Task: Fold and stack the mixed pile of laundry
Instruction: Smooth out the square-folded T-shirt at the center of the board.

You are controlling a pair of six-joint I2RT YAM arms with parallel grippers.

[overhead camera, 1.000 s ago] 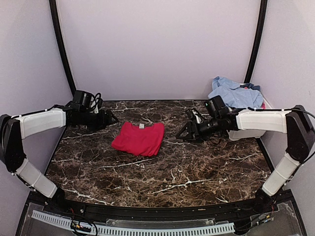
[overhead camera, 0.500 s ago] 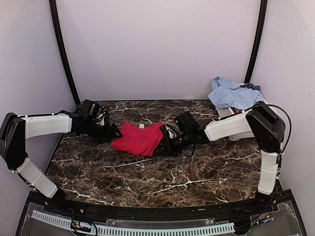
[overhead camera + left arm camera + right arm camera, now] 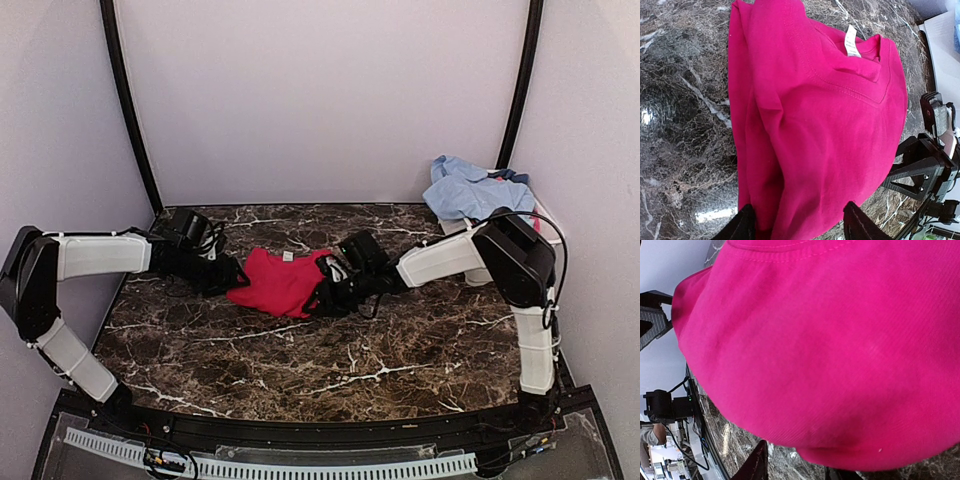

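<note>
The left hand (image 3: pixel 797 216) sits at the 9 o'clock edge of the red garment (image 3: pixel 280 281). Its fingers stand partly apart and straddle the hem, with loose cloth between them and no pinch to be seen. The right hand (image 3: pixel 797 471) is at the garment's 4 o'clock edge with a narrower gap. The cloth bulges down right at its fingertips, but whether they have it clamped cannot be told.

The garment lies flat mid-counter (image 3: pixel 330 360). Its long axis runs roughly 9 to 3 and its collar label (image 3: pixel 852 41) points toward 12. Each hand therefore meets a short end, and both are about equally near, touching or just beside the fabric. A fold from here would probably carry one end across the long axis toward the other, so both edges need a firm hold first.

Farther off, toward 2 o'clock and well apart, the light-blue shirt (image 3: pixel 468 190) is heaped in the far right corner, and only the right arm is near it.
</note>
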